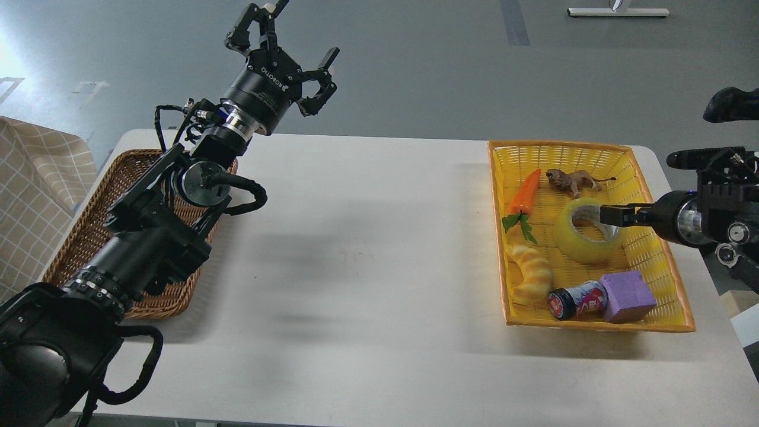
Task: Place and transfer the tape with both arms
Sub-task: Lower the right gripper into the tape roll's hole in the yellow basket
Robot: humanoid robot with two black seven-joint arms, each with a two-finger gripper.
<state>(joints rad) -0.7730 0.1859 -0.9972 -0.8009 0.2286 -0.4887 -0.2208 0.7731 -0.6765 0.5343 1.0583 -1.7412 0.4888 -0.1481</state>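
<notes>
The tape (584,240), a wide translucent yellow roll with a grey-white core, lies flat in the yellow basket (664,255) on the right of the table. My right gripper (614,214) comes in from the right, low over the roll's right rim; it is seen side-on and dark, and I cannot tell whether the fingers are open. My left gripper (283,44) is raised high above the table's far left edge, fingers spread open and empty.
The yellow basket also holds a toy carrot (523,197), a toy lion (570,179), a pale twisted bread toy (532,270), a small jar (576,300) and a purple block (628,295). A brown wicker basket (89,237) sits at the table's left, under my left arm.
</notes>
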